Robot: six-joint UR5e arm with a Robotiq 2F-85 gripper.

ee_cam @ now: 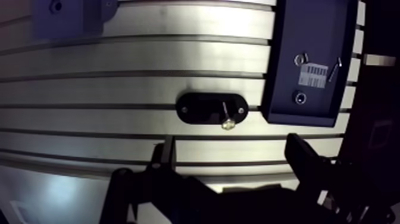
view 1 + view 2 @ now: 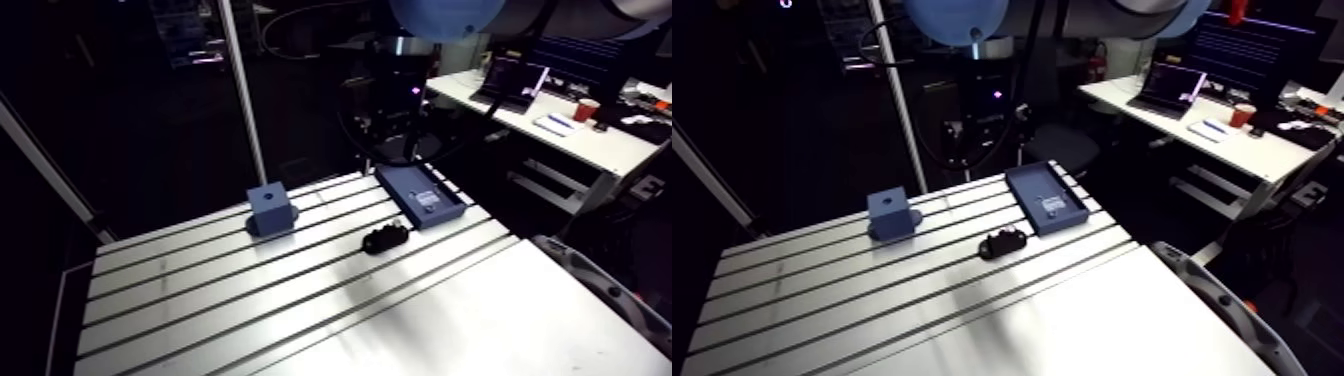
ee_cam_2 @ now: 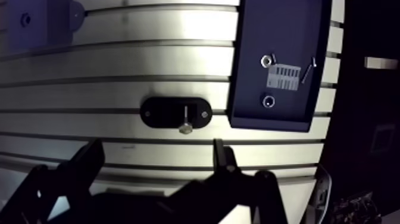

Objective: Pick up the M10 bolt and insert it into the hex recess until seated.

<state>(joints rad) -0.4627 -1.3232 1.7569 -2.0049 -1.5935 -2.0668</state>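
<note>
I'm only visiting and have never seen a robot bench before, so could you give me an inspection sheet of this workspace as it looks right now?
Surface: slotted aluminium table, bare metal.
Job's things: bolt lies on a black oval plate; blue block with a hole on top stands apart from them.
Clutter: blue tray holding a nut, a ring, a small screw and a label.
Grippers: gripper open, holding nothing; the bolt lies just ahead of it.
Cables: nothing seen on the table.
Surroundings: metal post behind the table's far edge.
</note>
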